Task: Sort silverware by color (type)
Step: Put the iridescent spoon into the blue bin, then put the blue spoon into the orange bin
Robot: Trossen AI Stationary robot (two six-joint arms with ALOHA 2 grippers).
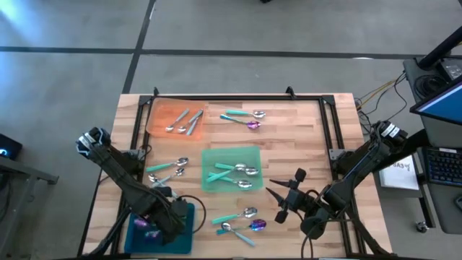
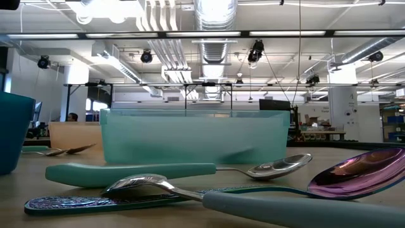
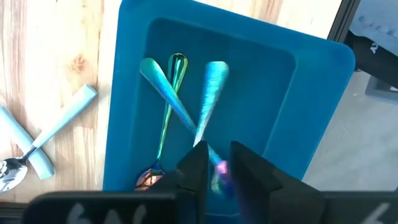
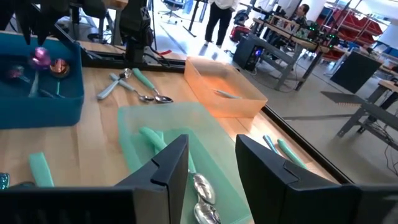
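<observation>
Nearest the low camera, a purple iridescent spoon (image 2: 354, 174) lies with its mirror bowl up and a thin patterned handle running left; just beside it rest a silver-headed spoon with teal handle (image 2: 190, 172) and another with a light blue handle. From above, that same loose cluster (image 1: 242, 220) sits on the bare wooden table (image 1: 303, 137) near the front edge, between the two arms. At the front left corner, the left gripper (image 3: 217, 165) hangs over the blue tray (image 3: 311, 87); its fingers are slightly parted around the purple bowl end of an iridescent utensil, and whether they grip it cannot be told. Three iridescent teal-green handles (image 3: 180, 99) lie crossed inside that tray. The right gripper (image 1: 285, 195) hovers front right of centre, fingers (image 4: 168, 165) apart with nothing between them, pointed at the green tray (image 1: 231, 168). That tray, mid-table, holds several silver-bowled spoons with teal handles. Left of it, two more teal-handled spoons (image 1: 170, 170) lie crossed on the wood. Farther back, the orange tray (image 1: 175, 117) holds a few silver-headed spoons with light blue handles. To its right, at the far edge, lie teal-handled spoons (image 1: 244, 117), one with a purple bowl. Beyond the table, a person (image 4: 221, 15) stands among workbenches.
</observation>
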